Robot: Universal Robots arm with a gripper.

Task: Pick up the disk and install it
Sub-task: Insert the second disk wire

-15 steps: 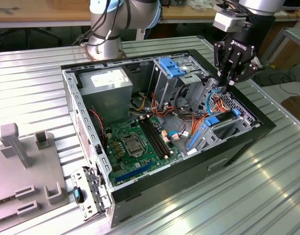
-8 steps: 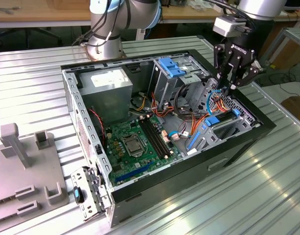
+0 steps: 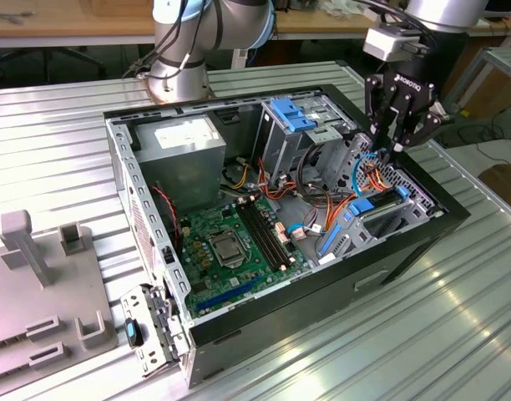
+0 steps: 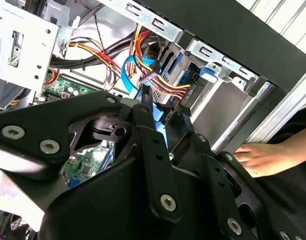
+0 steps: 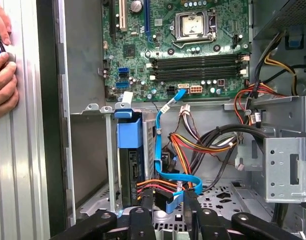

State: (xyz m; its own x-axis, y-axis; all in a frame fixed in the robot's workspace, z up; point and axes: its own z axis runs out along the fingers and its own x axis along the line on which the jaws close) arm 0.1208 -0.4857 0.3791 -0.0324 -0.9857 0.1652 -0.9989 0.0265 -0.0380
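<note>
- Near the exterior view's left, a grey fixture plate (image 3: 38, 292) lies on the ribbed tabletop (image 3: 55, 159).
- The open computer case (image 3: 406, 251) shows its green motherboard (image 3: 230, 251) with the grey power supply (image 3: 184, 159) beyond.
- At the case's right side, the disk (image 5: 130, 160) – blue-framed – stands on edge in the lower bay, orange and blue cables plugged at its end.
- The black claw (image 3: 395, 142) hangs just above those cables; its fingers (image 5: 143, 210) look parted, clasping nothing.
- A person's hand (image 4: 258, 157) is over the tabletop beside the case.
- Farther back stands the arm's base (image 3: 179, 75).
</note>
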